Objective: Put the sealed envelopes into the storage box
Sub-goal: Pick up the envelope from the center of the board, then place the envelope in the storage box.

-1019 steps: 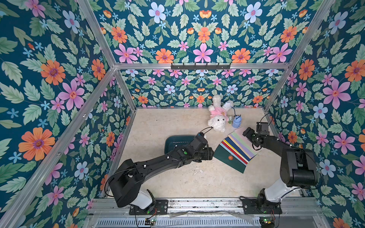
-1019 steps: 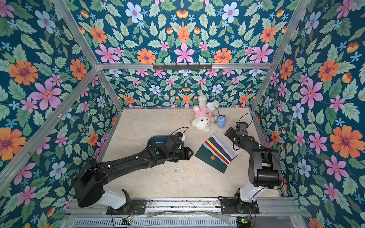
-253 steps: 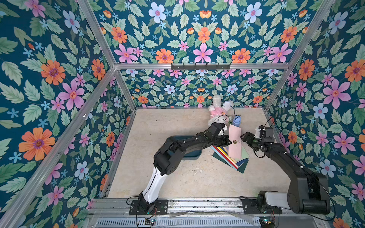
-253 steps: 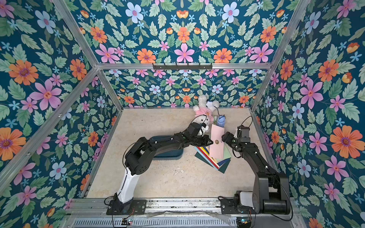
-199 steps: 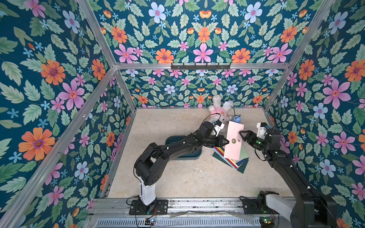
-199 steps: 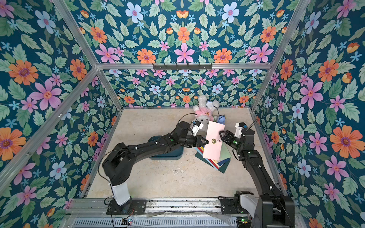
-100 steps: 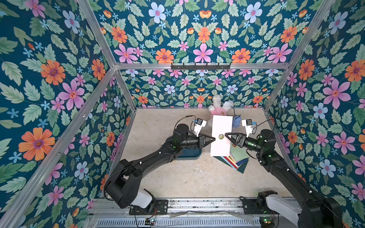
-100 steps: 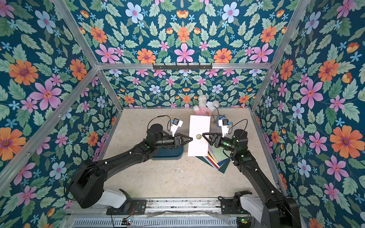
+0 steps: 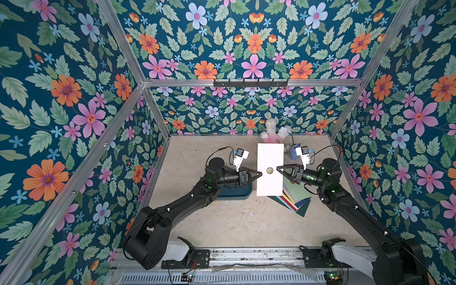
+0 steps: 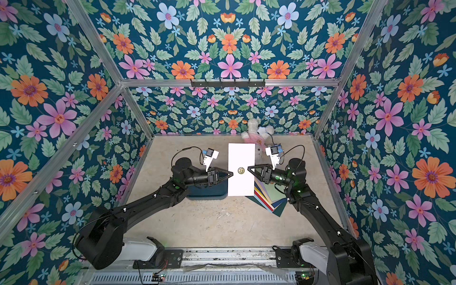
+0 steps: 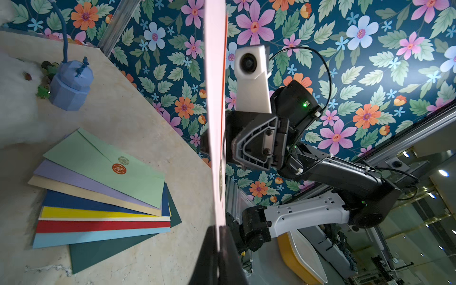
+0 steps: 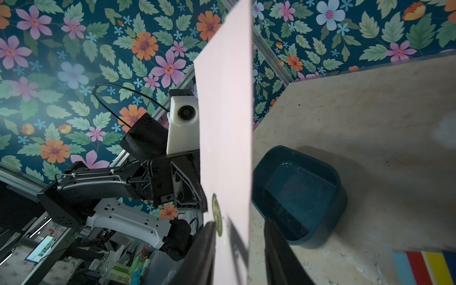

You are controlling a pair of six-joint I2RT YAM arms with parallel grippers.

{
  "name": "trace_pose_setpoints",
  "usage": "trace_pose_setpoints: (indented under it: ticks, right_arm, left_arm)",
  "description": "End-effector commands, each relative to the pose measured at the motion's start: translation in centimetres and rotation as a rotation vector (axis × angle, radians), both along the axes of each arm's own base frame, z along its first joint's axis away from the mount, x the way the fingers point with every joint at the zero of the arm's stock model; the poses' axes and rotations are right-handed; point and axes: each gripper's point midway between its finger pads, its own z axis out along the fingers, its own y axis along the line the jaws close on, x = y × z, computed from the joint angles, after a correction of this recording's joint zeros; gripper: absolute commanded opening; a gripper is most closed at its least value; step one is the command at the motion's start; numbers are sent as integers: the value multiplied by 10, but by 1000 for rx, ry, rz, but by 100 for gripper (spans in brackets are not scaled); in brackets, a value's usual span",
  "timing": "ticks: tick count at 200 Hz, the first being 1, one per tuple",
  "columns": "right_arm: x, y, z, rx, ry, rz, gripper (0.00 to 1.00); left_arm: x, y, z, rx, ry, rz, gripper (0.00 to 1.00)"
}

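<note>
Since a second ago, the pale pink envelope has levelled out above the bench. The left claw is clenching one long edge. The right claw is straddling the opposite edge, jaws apart. The envelope's round seal is facing up. It is hovering between the storage box and the fanned stack, with both arms reaching inward.

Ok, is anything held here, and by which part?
The pale pink envelope, up in the air: the left gripper pinches the middle of one long edge; the right gripper straddles the opposite edge, jaws apart, not yet clamped.
</note>
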Motion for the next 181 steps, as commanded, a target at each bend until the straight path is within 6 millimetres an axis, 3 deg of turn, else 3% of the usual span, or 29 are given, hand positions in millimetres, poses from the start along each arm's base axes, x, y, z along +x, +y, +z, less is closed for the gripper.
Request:
trace_pose_setpoints:
  ticks: [1, 27, 46, 51, 61, 75, 88, 100, 116, 142, 149, 164, 181]
  right_arm:
    - [-10, 10, 5, -4, -49, 68, 31]
    - [-10, 15, 5, -10, -49, 85, 0]
    - [-8, 18, 4, -33, -48, 94, 0]
    - [-5, 18, 5, -47, -53, 86, 0]
    - [4, 17, 2, -91, -58, 59, 0]
    - [19, 17, -3, -202, -81, 4, 0]
    - [34, 19, -8, -328, -113, -29, 0]
    - [47, 23, -11, -439, -136, -50, 0]
    - [68, 30, -20, -599, -165, -57, 0]
    - [89, 54, -41, -817, -202, 30, 0]
    - [95, 65, -56, -876, -197, 78, 0]
    - [102, 85, -63, -953, -225, 157, 0]
    - [110, 109, -57, -968, -257, 216, 0]
  left_arm:
    - [-2, 4, 10, -30, -39, -7, 0]
    - [-2, 8, 11, -32, -39, 6, 0]
    - [2, 12, 8, -23, -30, 35, 0]
    - [5, 15, 6, -14, -22, 53, 8]
    - [20, 25, -3, 26, 15, 134, 34]
    - [51, 54, -30, 157, 92, 340, 59]
    - [73, 97, -61, 368, 128, 591, 68]
    - [83, 149, -80, 560, 161, 848, 77]
    - [77, 204, -88, 701, 209, 1042, 82]
    - [57, 259, -80, 790, 211, 1228, 88]
    - [51, 273, -78, 810, 212, 1284, 90]
    - [41, 289, -74, 820, 210, 1351, 90]
    - [35, 291, -73, 804, 206, 1350, 91]
